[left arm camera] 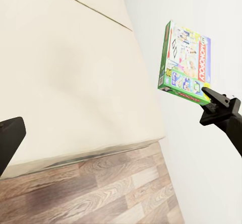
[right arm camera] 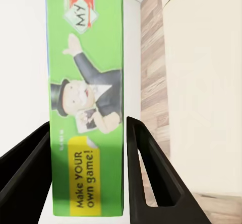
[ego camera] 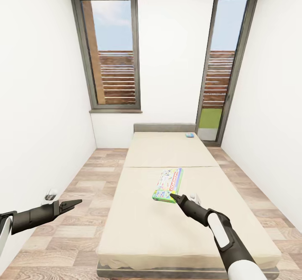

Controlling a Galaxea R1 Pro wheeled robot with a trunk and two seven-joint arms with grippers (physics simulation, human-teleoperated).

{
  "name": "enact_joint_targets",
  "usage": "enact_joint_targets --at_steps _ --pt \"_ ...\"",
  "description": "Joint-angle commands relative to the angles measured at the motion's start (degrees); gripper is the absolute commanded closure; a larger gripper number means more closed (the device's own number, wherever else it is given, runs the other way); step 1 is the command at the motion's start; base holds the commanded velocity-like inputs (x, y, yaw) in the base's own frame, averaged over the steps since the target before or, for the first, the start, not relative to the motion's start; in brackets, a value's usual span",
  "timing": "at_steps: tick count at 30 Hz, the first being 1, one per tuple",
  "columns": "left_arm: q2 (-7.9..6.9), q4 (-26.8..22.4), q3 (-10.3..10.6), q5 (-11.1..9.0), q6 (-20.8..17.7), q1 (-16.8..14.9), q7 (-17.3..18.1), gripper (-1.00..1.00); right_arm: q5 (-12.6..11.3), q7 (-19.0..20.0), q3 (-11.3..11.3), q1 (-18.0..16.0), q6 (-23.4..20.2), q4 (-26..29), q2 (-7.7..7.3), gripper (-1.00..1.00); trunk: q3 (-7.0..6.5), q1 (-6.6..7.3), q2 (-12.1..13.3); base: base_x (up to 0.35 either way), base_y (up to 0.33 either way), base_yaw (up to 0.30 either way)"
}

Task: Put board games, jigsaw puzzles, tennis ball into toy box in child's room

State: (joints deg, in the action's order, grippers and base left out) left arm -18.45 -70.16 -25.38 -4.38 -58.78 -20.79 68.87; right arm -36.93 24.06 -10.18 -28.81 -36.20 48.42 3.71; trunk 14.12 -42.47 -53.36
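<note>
The right hand (ego camera: 173,197) reaches out over the middle of the bed (ego camera: 138,225) and has its two dark fingers (right arm camera: 143,168) closed on the near short edge of the green board game (ego camera: 168,184); in the right wrist view the box's green side, printed with a top-hatted cartoon man and "Make YOUR own game!", sits tight between them. In the left wrist view the same box is seen pinched at its end by the black fingertips and appears lifted off the cream mattress. A second, smaller blue board game (ego camera: 189,135) lies flat at the far end of the bed, close to the grey headboard (ego camera: 164,127) and toward its right side. The left hand (ego camera: 72,205) hangs over the wood floor (ego camera: 79,229) beside the bed, holding nothing, its fingers spread wide open. Two tall windows (ego camera: 111,51) stand in the far wall.
</note>
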Motion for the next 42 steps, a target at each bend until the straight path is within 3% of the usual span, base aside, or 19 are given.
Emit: enact_joint_targets --at_steps 1,13,35,42 --pt "-0.01 0.01 -0.02 -0.18 -0.45 -0.04 0.05 -1.00 -0.07 0.12 -0.28 -0.04 -0.45 0.01 0.07 1.00 -0.10 0.22 0.36 0.000 0.000 0.000" --pt "-0.01 -0.03 1.83 -0.11 -0.45 -0.04 0.04 -1.00 -0.07 0.11 -0.28 -0.04 -0.45 0.05 0.07 1.00 -2.26 2.85 5.17 0.000 0.000 0.000" --pt "-0.01 0.02 1.92 -0.11 -0.45 -0.04 0.03 -1.00 -0.07 0.60 -0.37 -0.02 -0.36 0.61 0.08 1.00 -6.21 7.69 14.00 0.000 0.000 0.000" --pt "-0.01 -0.01 1.93 -0.11 -0.45 -0.04 0.03 -1.00 -0.09 0.63 -0.37 -0.02 -0.36 0.62 0.07 1.00 -7.47 9.22 16.80 0.000 0.000 -0.185"
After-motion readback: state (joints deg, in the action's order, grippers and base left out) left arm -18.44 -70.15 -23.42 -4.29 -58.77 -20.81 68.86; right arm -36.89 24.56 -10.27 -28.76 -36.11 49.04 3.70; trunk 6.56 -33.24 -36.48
